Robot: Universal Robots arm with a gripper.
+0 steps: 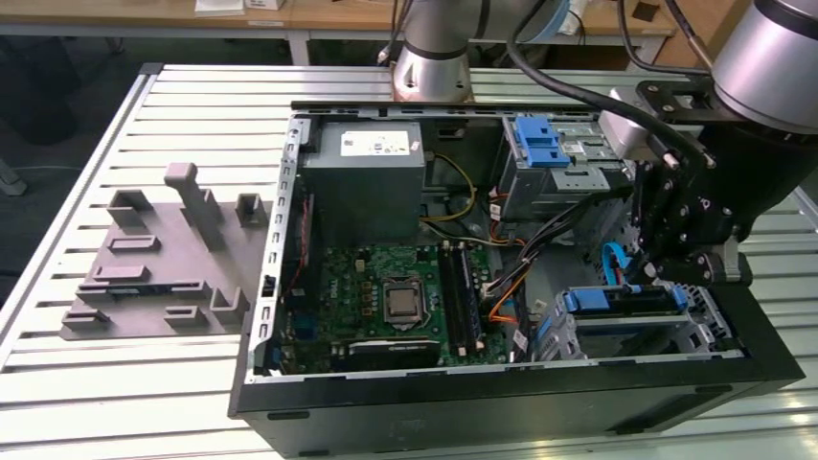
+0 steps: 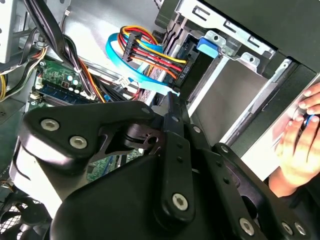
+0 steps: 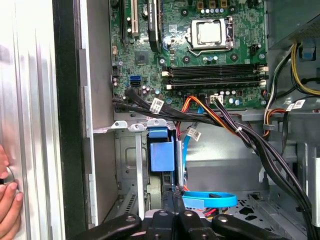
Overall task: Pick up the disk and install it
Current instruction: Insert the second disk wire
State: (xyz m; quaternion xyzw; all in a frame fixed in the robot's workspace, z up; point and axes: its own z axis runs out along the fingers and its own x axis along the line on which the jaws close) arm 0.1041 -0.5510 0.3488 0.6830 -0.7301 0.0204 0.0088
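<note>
green motherboard [image 3: 200,45] ahead; black cable bundle [image 3: 240,135] crossing chassis; blue latch [image 3: 161,150] on drive cage; blue ribbon cable [image 3: 210,199] looped beside; hand [image 3: 7,200] at edge

Disk [image 1: 623,305] seated in lower drive cage

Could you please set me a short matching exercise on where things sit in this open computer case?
Things:
1. gripper
2. power supply box
3. processor socket
4. grey fixture

Places:
A. on the slatted table, outside the case
B. on the green board
C. above the drive bay with a blue tab
D. far corner of the case, white sticker on top

Pairs: 1-C, 2-D, 3-B, 4-A
</note>
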